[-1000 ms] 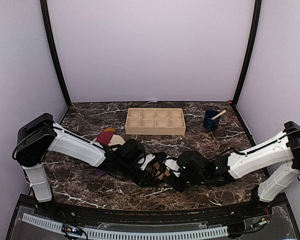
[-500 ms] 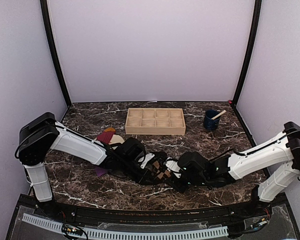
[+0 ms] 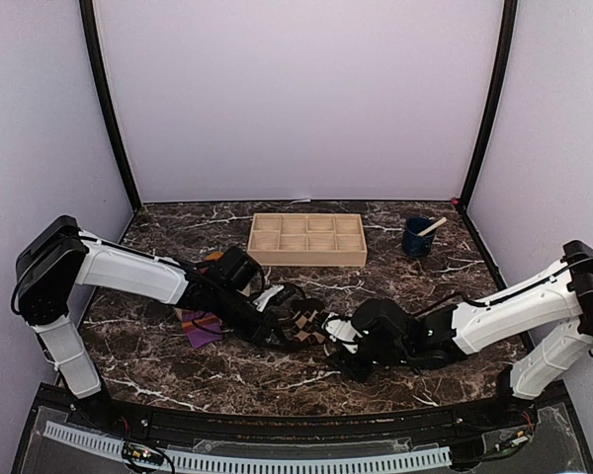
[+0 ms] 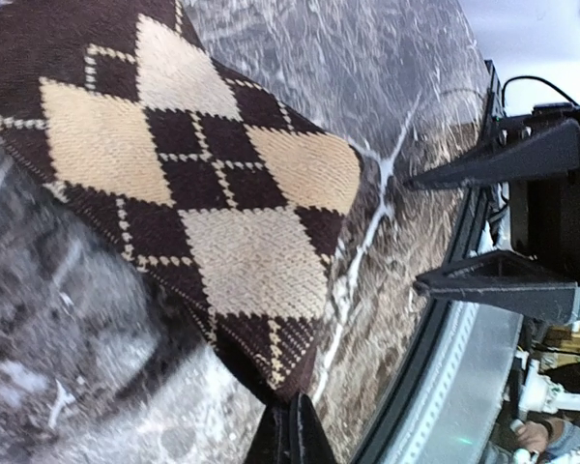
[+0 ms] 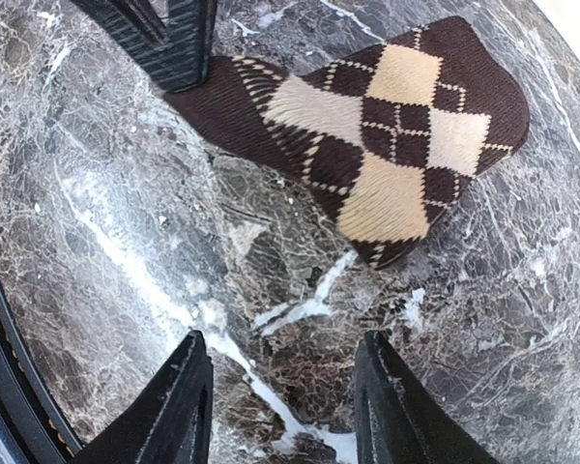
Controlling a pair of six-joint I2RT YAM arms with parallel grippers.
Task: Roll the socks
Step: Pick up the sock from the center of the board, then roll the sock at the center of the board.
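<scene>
We've got the left gripper (image 4: 288, 437) pinched tight on the edge of the brown-and-tan argyle fabric sock (image 4: 203, 193), its gripped end lifted off the dark marble table (image 5: 106, 242). The right gripper (image 5: 280, 348) is spread wide and empty just beside it. The magenta-purple striped fabric sock (image 3: 201, 328) lies further left.

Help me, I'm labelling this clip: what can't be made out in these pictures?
- Purple striped sock: top view, partly hidden under the left arm.
- Argyle sock: left wrist view, cut off by top and left edges.
- Left claw: same view, only its tips show at the bottom edge.
- Blue cup: top view, contents too small.
</scene>
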